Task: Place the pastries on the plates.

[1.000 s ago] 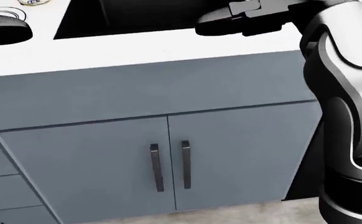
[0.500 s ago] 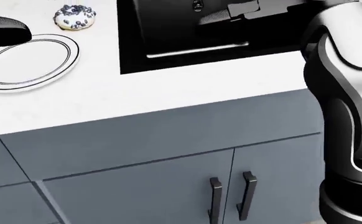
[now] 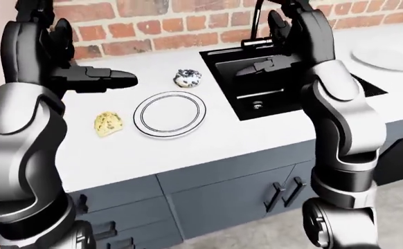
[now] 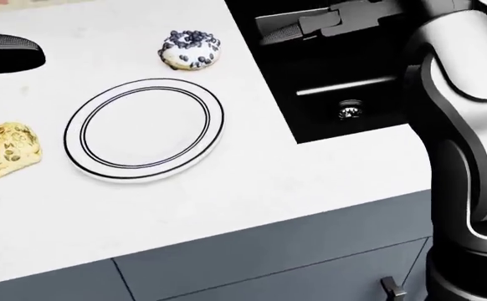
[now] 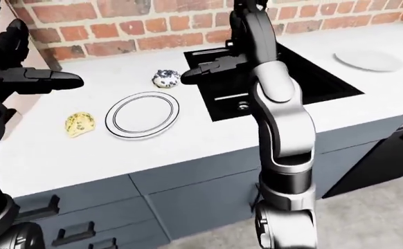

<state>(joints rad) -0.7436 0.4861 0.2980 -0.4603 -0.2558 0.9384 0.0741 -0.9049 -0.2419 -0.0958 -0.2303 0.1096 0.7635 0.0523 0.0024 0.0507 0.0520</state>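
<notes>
A white plate with black rings [image 4: 143, 128] lies on the white counter [image 4: 227, 207]. A white-iced doughnut with dark sprinkles [image 4: 191, 49] sits just above it in the head view. A yellow speckled pastry [image 4: 8, 149] lies to the plate's left. A second white plate [image 5: 368, 59] lies right of the sink. My left hand [image 3: 122, 80] is open and empty, fingers stretched flat above the counter, left of the doughnut. My right hand [image 5: 191, 72] is open and empty over the sink's left edge, right of the doughnut.
A black sink [image 3: 277, 88] with a drain [image 4: 350, 111] is set in the counter right of the plate. A brick wall [image 3: 187, 31] runs behind the counter. Grey cabinets with black handles [image 3: 285, 192] stand below. A black appliance front [image 5: 395, 150] is at the lower right.
The whole head view has shifted: the camera moved up and left, from cabinet doors to the counter top. The plate, doughnut and yellow pastry came into view. The hands stay open.
</notes>
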